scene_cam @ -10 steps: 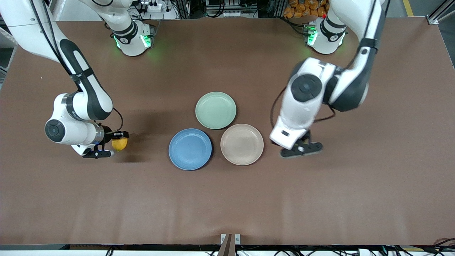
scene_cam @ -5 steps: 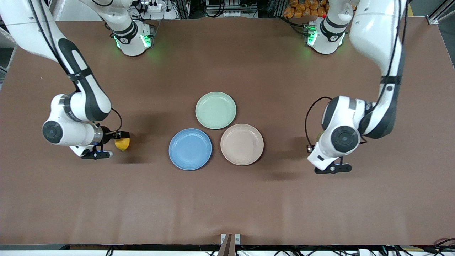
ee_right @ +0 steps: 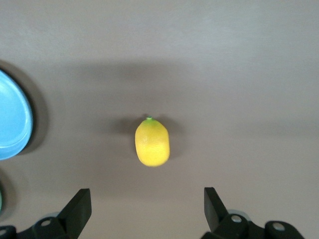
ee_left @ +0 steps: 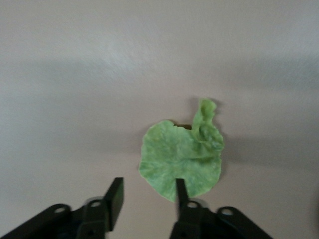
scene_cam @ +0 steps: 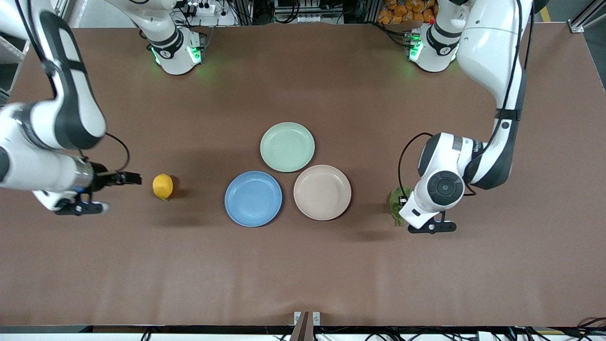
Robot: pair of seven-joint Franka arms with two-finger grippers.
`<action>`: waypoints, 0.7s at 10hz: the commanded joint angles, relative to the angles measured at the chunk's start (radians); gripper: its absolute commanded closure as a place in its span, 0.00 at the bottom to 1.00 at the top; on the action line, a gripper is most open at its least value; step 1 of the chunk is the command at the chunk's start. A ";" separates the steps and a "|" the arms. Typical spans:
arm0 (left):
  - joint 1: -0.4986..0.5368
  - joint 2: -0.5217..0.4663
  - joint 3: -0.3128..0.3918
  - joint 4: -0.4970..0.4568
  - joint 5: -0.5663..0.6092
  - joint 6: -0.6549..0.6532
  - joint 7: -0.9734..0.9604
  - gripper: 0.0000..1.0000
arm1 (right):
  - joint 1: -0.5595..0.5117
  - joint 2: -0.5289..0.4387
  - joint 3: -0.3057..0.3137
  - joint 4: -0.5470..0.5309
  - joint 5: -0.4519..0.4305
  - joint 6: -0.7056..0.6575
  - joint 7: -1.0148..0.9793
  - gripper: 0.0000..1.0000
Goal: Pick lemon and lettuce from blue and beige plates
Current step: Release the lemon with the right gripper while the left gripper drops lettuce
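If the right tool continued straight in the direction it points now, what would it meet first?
Most likely the lemon, which lies on the table between the open fingers' line in the right wrist view. The right tool points toward it; its height is unclear, so it might pass above.

Three round plates are counted on the table: one blue plate, one beige plate and one mint-green plate. One lemon and one lettuce leaf are counted. Two grippers are seen, the left gripper and the right gripper.
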 commanded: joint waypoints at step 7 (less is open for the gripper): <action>0.035 -0.420 -0.008 0.027 0.057 -0.217 0.048 0.00 | 0.074 -0.267 -0.025 0.116 0.002 -0.292 0.127 0.00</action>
